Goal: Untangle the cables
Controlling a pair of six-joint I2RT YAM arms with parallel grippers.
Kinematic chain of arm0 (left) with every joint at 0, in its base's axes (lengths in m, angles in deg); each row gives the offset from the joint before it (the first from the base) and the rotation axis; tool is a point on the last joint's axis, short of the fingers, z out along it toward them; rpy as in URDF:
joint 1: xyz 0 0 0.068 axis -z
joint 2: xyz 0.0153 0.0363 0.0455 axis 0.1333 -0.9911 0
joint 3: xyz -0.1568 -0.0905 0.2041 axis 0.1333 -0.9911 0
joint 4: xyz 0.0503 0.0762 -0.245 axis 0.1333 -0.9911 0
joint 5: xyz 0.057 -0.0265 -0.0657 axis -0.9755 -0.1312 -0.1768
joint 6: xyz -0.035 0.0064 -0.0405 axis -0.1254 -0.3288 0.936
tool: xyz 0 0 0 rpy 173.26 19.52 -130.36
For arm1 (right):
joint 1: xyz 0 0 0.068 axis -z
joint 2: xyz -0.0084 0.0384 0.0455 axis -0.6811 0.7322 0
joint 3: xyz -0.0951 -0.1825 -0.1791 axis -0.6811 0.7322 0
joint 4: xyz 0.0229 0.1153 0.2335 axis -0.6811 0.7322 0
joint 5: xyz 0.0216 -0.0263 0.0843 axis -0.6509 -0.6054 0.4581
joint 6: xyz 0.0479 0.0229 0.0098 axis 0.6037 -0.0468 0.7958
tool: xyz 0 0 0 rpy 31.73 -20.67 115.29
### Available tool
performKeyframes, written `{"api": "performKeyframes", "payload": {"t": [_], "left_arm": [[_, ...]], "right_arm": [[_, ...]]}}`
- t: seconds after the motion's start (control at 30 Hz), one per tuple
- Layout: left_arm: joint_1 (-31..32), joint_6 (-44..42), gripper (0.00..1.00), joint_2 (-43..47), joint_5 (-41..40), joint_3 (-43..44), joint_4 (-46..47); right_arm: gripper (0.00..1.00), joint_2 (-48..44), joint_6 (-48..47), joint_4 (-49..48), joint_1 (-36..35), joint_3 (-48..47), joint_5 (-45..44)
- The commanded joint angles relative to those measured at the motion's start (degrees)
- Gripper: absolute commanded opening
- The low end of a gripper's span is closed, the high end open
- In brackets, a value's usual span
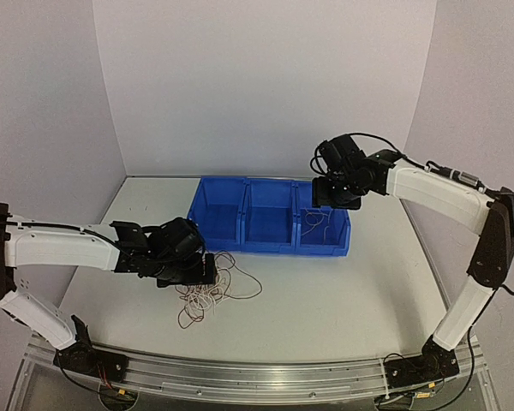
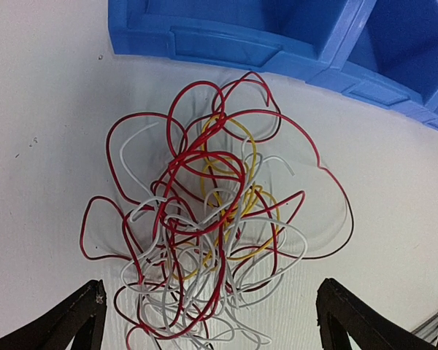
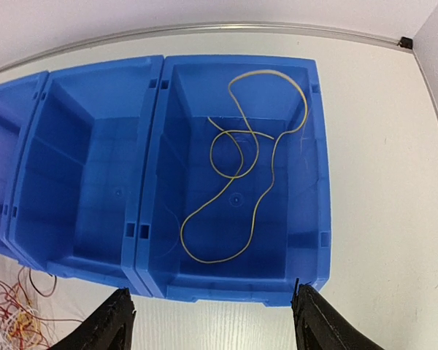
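Note:
A tangle of thin red, white and yellow cables (image 2: 212, 233) lies on the white table in front of the blue bins; it also shows in the top view (image 1: 210, 295). My left gripper (image 2: 208, 328) hovers over the near part of the tangle, open and empty, with cables lying between its fingers. One yellow cable (image 3: 241, 168) lies looped in the right-hand bin (image 3: 317, 182), also seen from above (image 1: 315, 221). My right gripper (image 3: 213, 324) is open and empty, above the near edge of that bin.
Three joined blue bins (image 1: 270, 216) stand in a row at the table's middle back; the left and middle ones (image 3: 87, 175) hold nothing. A metal rail (image 1: 257, 377) runs along the near table edge. Walls close in behind and at both sides.

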Motion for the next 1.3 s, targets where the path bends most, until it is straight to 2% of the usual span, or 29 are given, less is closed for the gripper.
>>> {"api": "performKeyframes", "payload": {"t": [0.0,0.13,0.27,0.47,0.57,0.73,0.87,1.03,1.27], "left_arm": [[0.07,0.13,1.0,2.51,0.68,-0.84,1.4],[0.03,0.87,1.0,3.23,1.04,-1.66,1.29],[-0.03,1.56,1.0,3.7,1.03,-3.09,1.69],[-1.19,1.62,1.0,3.07,2.13,-4.57,3.57],[-3.28,1.57,1.0,2.4,3.24,-5.65,5.29],[-6.92,-0.01,0.98,0.74,4.26,-7.17,9.94],[-7.88,-2.67,0.93,-0.91,6.77,-7.34,14.33],[-8.7,-4.23,0.79,-4.14,9.22,-6.67,16.79],[-8.76,-6.51,0.42,-7.64,11.12,-5.57,17.4]], "right_arm": [[0.71,-1.01,-6.11,0.29,0.03,1.68,3.85],[0.71,-0.97,-6.96,0.18,0.01,1.74,8.46],[0.72,-1.01,-12.96,-1.22,-0.66,2.36,20.72],[0.72,-0.5,-24.21,-5.85,-8.72,5.69,29.58],[0.72,1.1,-24.81,-9.41,-11.25,6.92,34.79],[0.71,6.03,-22.19,-14.41,-14.16,6.69,36.55],[0.7,10.49,-22.89,-15.43,-16.49,4.41,35.68],[0.68,15.28,-26.73,-15.75,-17.03,1.36,30.34],[0.61,20.19,-34.42,-15.8,-17.05,-1.86,28.19]]}}
